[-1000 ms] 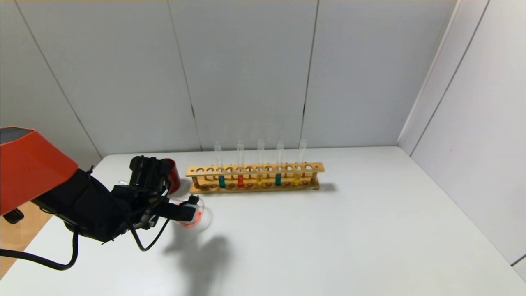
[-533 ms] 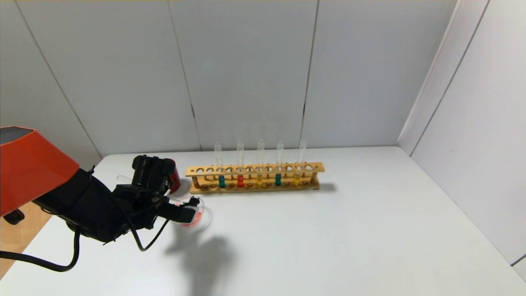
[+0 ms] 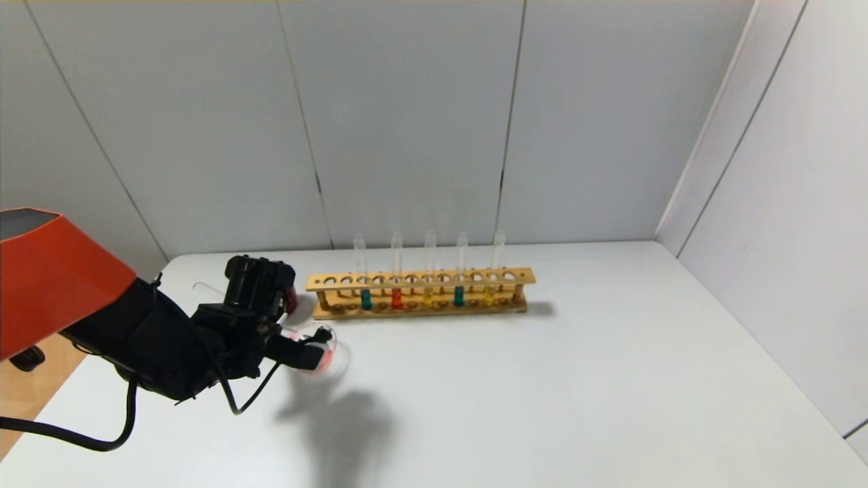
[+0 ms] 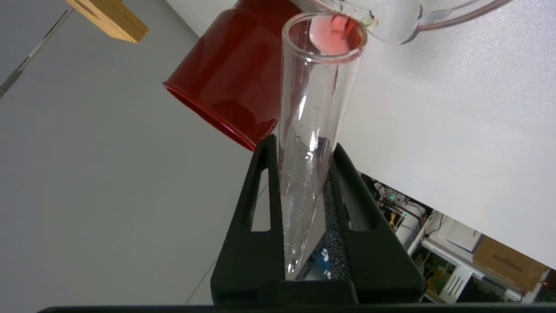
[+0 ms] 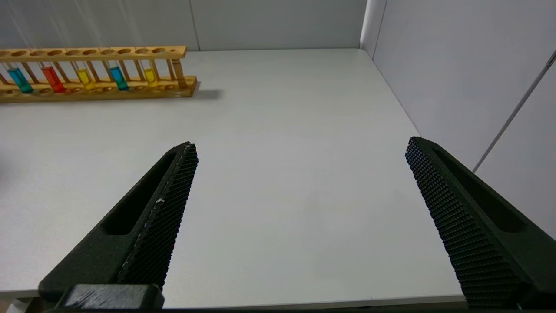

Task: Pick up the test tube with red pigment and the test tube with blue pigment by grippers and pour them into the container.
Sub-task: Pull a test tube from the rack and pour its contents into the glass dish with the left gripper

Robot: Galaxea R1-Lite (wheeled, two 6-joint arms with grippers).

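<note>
At the left of the head view, the left gripper (image 3: 313, 354) is clamped on the test tube with red pigment (image 4: 310, 130), which is tipped over the container (image 3: 324, 352); the tube's mouth sits at the dish rim and its closed end points away toward the table's left edge. Over the last second the wrist has rolled slightly further and the tube's tail end has risen, while the grip has not changed. In the left wrist view the tube body looks nearly drained, with only a pink film near its mouth, and red liquid lies in the dish, so the red pour appears to be essentially complete. The dark red cup (image 3: 290, 298) stands just behind the gripper. Further right, the wooden rack (image 3: 420, 293) holds five upright tubes in place, including the test tube with blue pigment (image 3: 365, 278) at the row's left end, a second red tube (image 3: 397, 276) and a second blue tube (image 3: 460, 274). The blue pour is not yet begun. The right gripper (image 5: 299, 182) hangs with jaws wide apart and empty above the bare table (image 5: 282, 143), well to the right of the rack.
</note>
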